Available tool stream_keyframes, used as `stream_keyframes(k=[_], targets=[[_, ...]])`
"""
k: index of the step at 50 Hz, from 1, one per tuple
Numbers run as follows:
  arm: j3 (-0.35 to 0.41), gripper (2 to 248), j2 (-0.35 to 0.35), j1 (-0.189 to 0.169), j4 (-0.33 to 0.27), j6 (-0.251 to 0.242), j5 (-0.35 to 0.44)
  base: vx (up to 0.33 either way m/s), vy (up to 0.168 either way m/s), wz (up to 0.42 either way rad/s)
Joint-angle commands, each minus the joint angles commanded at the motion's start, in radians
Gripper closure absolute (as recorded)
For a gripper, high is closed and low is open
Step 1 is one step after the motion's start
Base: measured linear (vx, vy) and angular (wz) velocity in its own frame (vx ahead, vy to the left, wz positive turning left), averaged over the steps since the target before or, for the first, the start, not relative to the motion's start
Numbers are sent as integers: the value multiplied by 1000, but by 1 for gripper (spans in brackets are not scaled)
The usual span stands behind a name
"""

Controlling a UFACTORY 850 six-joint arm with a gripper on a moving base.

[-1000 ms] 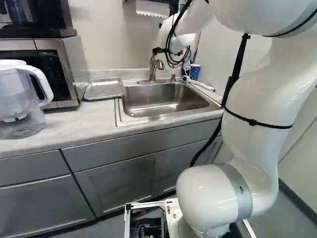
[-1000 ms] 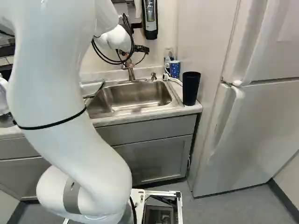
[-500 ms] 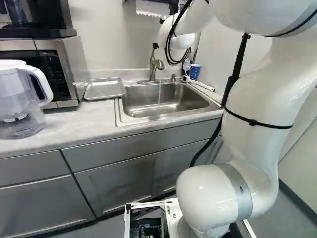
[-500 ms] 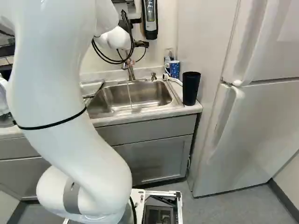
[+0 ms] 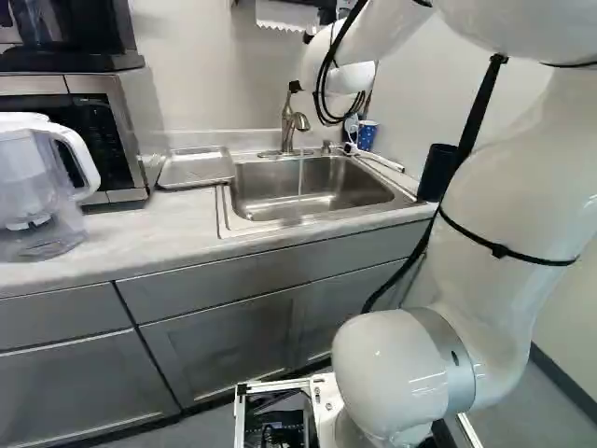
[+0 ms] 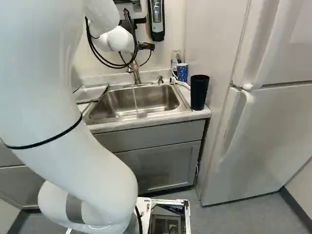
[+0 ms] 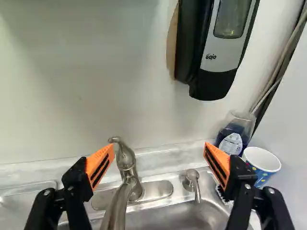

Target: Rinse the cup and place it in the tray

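At the upper left of the right base view, the metal tray point(image 6: 91, 92) has no cup on it, so the placing is left to do. Toward the upper middle, water point(image 6: 135, 100) runs from the faucet point(image 6: 136, 75) into the sink point(image 6: 158, 100): the tap is on, but no cup is under it. The gripper point(image 7: 159, 147) is spread open, holding nothing, above the faucet. Farther right stand the dotted blue cup point(image 6: 182, 73) and the black tumbler point(image 6: 199, 92); either could be the one meant. Rinsing seems still ahead.
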Motion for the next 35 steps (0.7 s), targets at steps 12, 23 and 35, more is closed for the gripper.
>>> stream_keyframes(k=[12, 23, 35], targets=[[63, 3, 63, 15, 0, 0, 0, 0, 0, 0], [117, 3, 119, 33, 0, 0, -3, 0, 0, 0], [172, 3, 177, 55, 0, 0, -54, 0, 0, 0]])
